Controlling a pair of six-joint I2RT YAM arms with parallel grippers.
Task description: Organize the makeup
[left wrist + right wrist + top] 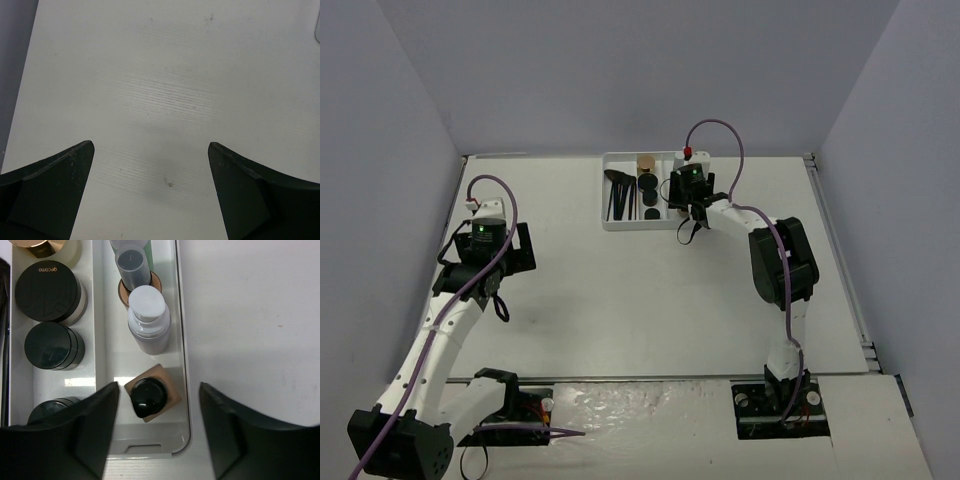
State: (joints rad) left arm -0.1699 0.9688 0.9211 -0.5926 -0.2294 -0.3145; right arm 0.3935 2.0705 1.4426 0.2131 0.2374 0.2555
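Right claw (159, 388) hangs open over tray's (181, 315) right compartment; tan black-capped bottle (150, 397) stands upright there between its parted fingers. Left claw (150, 145) spread wide above table (160, 75).

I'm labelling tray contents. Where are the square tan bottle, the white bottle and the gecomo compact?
square tan bottle (149, 398): right wrist view, black cap.
white bottle (147, 304): right wrist view, pale cap.
gecomo compact (47, 290): right wrist view, black lid.
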